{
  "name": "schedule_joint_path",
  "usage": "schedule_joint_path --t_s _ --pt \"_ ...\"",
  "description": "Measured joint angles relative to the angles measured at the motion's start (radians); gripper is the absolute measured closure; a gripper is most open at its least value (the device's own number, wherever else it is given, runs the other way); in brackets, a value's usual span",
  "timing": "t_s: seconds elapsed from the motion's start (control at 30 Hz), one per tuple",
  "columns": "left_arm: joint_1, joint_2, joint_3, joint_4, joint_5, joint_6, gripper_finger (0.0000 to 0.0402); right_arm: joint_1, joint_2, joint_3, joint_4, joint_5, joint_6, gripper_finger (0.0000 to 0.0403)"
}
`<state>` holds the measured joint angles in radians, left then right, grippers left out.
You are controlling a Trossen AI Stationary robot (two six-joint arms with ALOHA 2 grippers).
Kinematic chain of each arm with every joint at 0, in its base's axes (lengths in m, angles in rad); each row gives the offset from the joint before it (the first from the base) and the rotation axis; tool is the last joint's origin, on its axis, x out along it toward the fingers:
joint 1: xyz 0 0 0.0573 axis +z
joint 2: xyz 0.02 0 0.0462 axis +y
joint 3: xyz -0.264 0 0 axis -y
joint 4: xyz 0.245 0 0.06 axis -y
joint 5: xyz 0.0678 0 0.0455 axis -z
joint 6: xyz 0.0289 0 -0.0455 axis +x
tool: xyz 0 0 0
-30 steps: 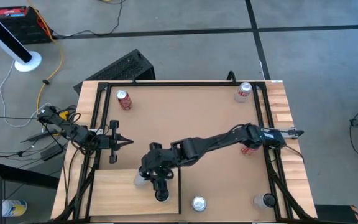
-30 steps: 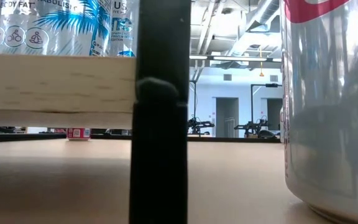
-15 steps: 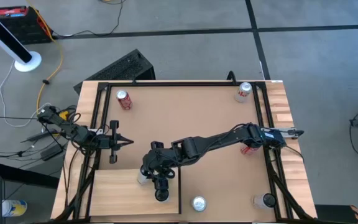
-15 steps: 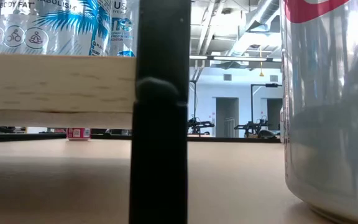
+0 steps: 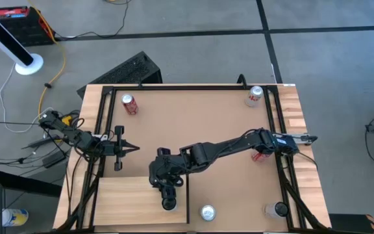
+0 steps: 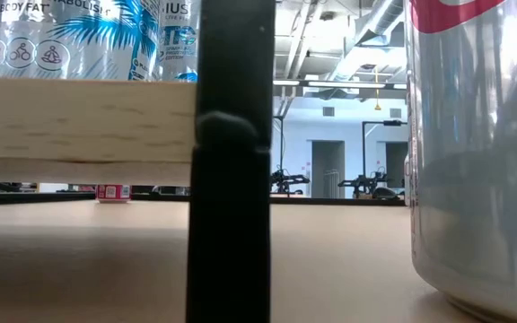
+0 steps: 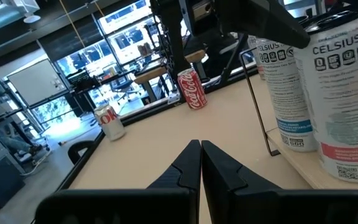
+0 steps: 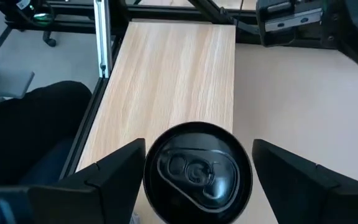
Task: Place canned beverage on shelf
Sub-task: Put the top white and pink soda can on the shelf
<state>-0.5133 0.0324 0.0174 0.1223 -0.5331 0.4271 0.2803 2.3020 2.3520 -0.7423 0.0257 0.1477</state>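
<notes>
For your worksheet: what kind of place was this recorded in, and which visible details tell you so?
Probably a robotics lab or workshop: a bare concrete floor with loose cables, exposed ceiling ducts, and a framed table with two robot arms.

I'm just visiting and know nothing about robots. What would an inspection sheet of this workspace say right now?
Surface: brown tabletop, black frame around it.
Job's things: pale shelf at one corner; Celsius cans stand on it, as does a black-topped can.
Clutter: loose cans on the tabletop, including a red can.
Grippers: right gripper open, fingers either side of the black-topped can; left gripper shut, waiting at the table's left edge.
Cables: yellow cable on the floor.
Surroundings: grey floor.
</notes>
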Motion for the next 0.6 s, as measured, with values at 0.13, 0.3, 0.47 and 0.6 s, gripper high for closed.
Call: schedule_joint_path --t_s 0.13,0.3,0.47,0.6 --pt "0.000 0.000 0.000 0.000 0.000 0.000 0.0402 0.000 0.000 0.000 0.055 0.000 -0.032 0.0082" --pt "0.000 0.000 0.000 0.000 0.006 -0.001 0.0402 0.000 0.000 0.000 0.122 0.000 -0.070 0.0082" --pt "0.000 0.000 0.000 0.000 0.051 -0.001 0.0402 -0.002 -0.025 0.002 0.076 -0.001 -0.081 0.0082" --pt "0.000 0.000 0.000 0.000 0.058 -0.001 0.0402 0.006 -0.087 0.003 0.005 -0.001 -0.101 0.0090"
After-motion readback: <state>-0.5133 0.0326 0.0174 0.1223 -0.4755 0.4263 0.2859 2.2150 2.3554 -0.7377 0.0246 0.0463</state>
